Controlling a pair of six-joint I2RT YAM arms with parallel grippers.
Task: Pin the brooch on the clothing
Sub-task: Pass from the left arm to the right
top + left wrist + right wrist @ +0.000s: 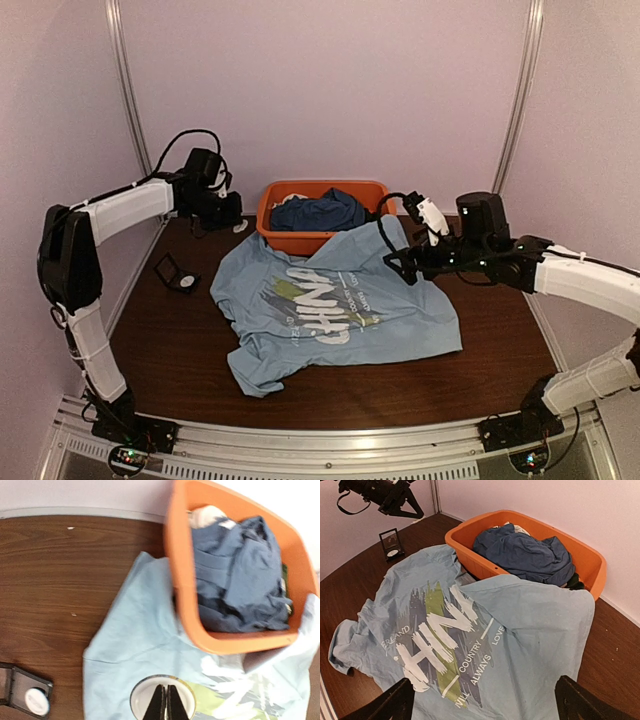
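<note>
Mid-frame, the rumpled light blue printed T-shirt [330,310] lies on the brown desk [180,350]. We see the right claw [490,707] spread wide and empty above it. Upper left, the left claw [164,702] pinches the round silvery gold-rimmed brooch [142,695]. Risk: loose folds shift and the brooch slips. Farthest, the orange plastic tub [295,240] holds a dark blue garment [320,212].

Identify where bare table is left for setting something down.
Bare wood: the strip in front of the T-shirt, the stretch right of it, and the near-left corner before the black case. Crowded: back centre, where the orange basket meets the shirt.
</note>
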